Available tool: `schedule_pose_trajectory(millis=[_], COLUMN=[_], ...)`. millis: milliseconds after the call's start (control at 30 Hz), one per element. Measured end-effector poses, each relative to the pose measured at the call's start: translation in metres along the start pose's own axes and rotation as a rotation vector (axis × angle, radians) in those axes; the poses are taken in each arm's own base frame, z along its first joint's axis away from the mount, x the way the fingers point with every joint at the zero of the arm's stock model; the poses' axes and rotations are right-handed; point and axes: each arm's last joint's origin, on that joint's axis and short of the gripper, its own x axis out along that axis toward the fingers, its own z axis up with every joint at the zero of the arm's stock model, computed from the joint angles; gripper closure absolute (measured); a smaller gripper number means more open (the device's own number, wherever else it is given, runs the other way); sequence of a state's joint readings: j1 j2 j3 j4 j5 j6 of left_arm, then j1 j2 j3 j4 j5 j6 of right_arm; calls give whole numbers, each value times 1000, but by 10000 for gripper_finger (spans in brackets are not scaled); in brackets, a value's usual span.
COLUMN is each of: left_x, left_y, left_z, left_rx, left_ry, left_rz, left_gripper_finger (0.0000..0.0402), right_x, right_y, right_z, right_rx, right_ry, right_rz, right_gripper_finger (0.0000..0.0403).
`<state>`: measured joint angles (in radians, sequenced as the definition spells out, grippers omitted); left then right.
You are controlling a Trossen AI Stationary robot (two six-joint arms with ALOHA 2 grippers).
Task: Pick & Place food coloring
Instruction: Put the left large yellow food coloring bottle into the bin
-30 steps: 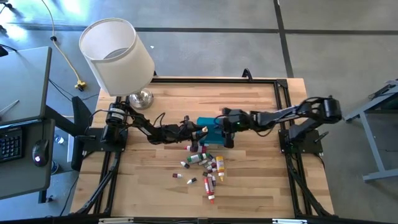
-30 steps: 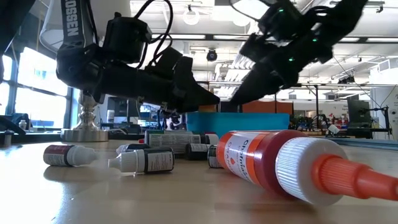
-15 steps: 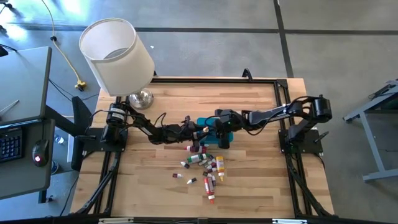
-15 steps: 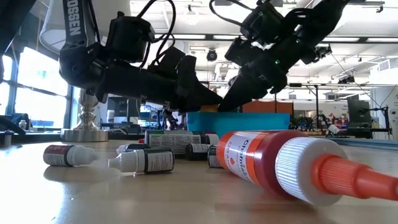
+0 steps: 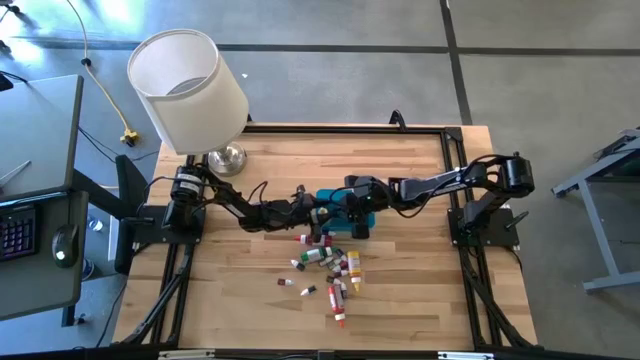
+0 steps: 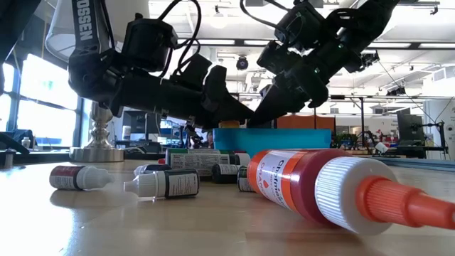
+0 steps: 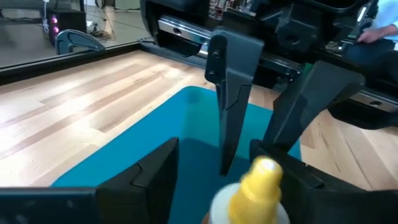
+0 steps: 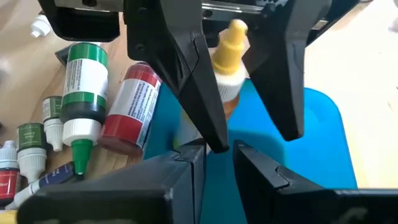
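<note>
Tabletop: yellow-capped bottle (image 8: 229, 53) (orange-bodied)

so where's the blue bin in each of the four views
High view: the blue bin sits mid-table, mostly covered by both end effectors.
Low view: a teal strip at centre, behind the bottles.
Left wrist view: it fills the lower middle.
Right wrist view: lower right, behind the dark fingers.
Shared landmark: the yellow-capped bottle over the bin, seen in both wrist views.

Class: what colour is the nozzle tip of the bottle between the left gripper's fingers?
Yellow nozzle tip, clearest in the right wrist view.
</note>
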<state>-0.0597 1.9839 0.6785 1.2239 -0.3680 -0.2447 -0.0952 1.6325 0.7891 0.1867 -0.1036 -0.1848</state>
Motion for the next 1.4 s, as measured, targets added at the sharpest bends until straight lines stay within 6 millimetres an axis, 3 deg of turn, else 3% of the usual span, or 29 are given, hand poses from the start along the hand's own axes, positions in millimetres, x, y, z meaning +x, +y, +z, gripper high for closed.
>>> schedule_pose_trajectory(millis=[267,433,900,1033,1400], left_x=[-2,-5,-30,-34,-34], left_y=[-6,-9,-19,-20,-20], left_z=[7,23,103,111,111], left_rx=[-4,-7,30,37,67], left_ry=[-32,-79,-326,-339,-322], left_rz=[-17,-30,-84,-93,-98], left_gripper_finger=[188,188,188,188,188], right_x=[0,0,8,18,19], right_y=[0,0,0,0,11], right_z=[0,-1,-5,-13,-5], right_rx=[1,2,13,23,-5], right_ry=[5,11,18,35,-38], right_rz=[-4,-2,1,4,89], right_gripper_finger=[330,330,330,330,330])
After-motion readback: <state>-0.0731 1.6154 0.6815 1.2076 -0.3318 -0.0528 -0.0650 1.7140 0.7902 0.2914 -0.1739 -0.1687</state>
